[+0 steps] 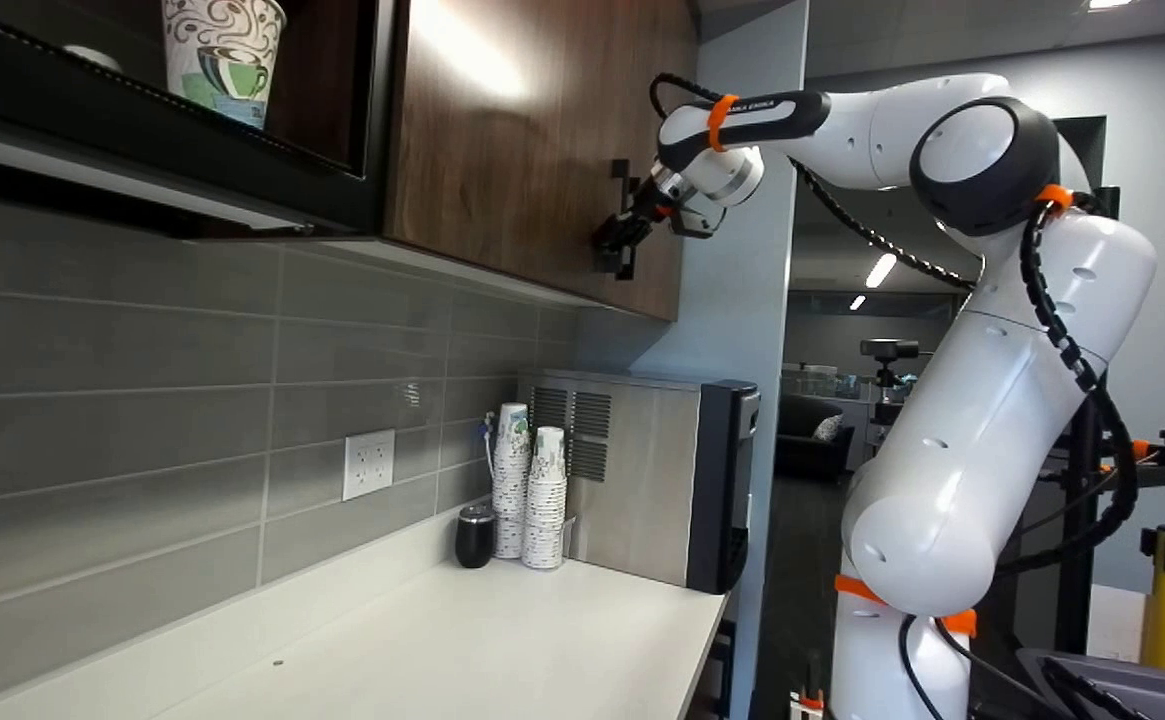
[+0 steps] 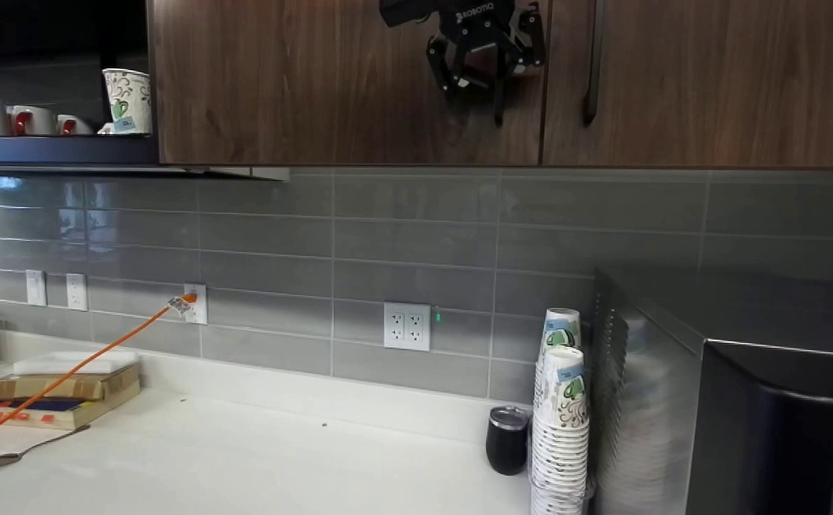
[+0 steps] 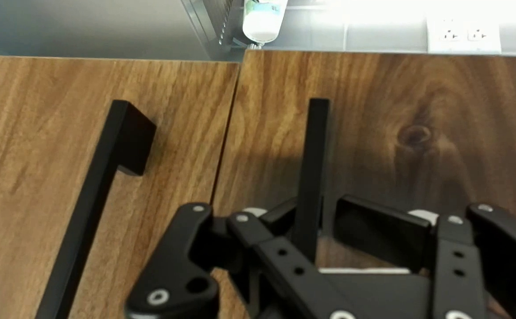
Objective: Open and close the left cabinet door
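Straddling the black handle (image 3: 314, 148), the end effector (image 3: 319, 217) has its jaws clamped on it; the closed left cabinet door (image 2: 337, 86) lies behind the handle. Best, it seems, to let go of the handle, then back away, leaving the door closed.

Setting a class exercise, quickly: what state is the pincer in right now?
Pincer: nearly closed, straddling the black bar handle of the left cabinet door, clamped on it.

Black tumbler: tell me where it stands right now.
In both exterior views, the black tumbler stands on the white counter near the tiled wall, just left of the two stacks of paper cups.
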Tool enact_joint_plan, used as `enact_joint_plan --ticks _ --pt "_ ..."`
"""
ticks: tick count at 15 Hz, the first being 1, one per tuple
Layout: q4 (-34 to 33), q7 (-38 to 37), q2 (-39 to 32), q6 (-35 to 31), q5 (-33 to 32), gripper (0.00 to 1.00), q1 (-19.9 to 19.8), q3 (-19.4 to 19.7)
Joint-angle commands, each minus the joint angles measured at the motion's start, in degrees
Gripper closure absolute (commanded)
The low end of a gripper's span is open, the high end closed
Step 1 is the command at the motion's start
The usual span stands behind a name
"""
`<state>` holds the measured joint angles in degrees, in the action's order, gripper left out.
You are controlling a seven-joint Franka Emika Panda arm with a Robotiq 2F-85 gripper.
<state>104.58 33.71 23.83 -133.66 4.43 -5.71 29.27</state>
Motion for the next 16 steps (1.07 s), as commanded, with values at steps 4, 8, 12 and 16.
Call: enact_joint_plan --ticks 4,8,12,16 --pt "-6.66 0.08 -0.76 3.76 3.99 0.60 0.45 -2.48" --pt "-4.34 0.04 2.31 4.36 3.42 0.33 -0.41 -3.58" --pt "-4.20 -1.45 6.58 4.26 2.20 0.00 -1.44 -5.35" --pt "-4.19 -5.06 11.34 5.75 0.87 0.00 -1.78 -7.85"
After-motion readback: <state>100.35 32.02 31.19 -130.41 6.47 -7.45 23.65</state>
